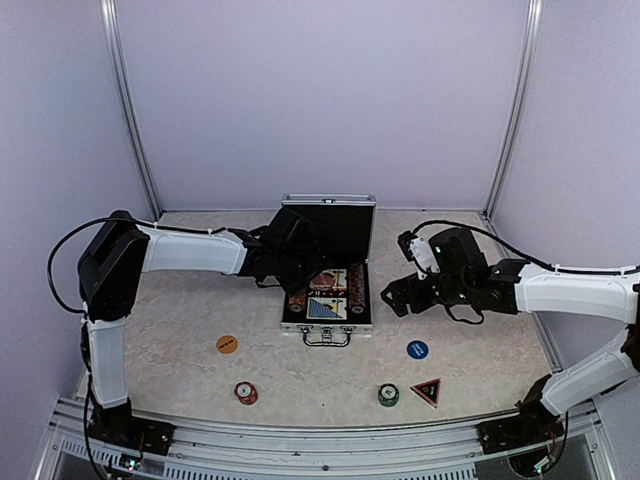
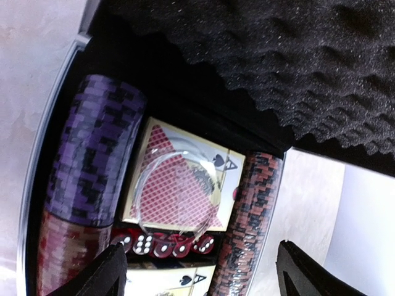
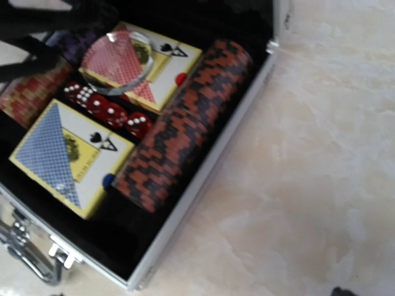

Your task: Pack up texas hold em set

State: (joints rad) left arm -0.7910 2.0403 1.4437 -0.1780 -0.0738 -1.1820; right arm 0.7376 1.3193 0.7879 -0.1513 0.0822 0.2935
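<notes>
Judging from how the pieces lay, the packing was well over halfway but not finished. The silver case (image 1: 296, 327) sat open at the middle of the surface (image 1: 500, 380), lid upright, and already held most of the set: the red deck (image 3: 162, 79) with a clear round disc (image 3: 117, 61) resting on it, the blue deck (image 3: 68, 154), a row of red dice (image 3: 108, 111) between the decks, a long red-and-black chip row (image 3: 185, 117) along the right wall and purple chips (image 2: 92, 148) along the left. Five pieces lay loose on the surface nearer the arm bases: an orange disc (image 1: 227, 344), a blue disc (image 1: 417, 349), a red-and-white chip stack (image 1: 246, 392), a green chip stack (image 1: 388, 395) and the red-black triangle marker (image 1: 427, 391). The left gripper (image 2: 205, 266) hovered over the case's left half with its jaws wide apart and nothing between them. The right gripper (image 1: 392, 298) hung just beside the case's right wall, also spread open and empty. Gathering those five pieces, then lowering and latching the lid, appeared to be what was left.
</notes>
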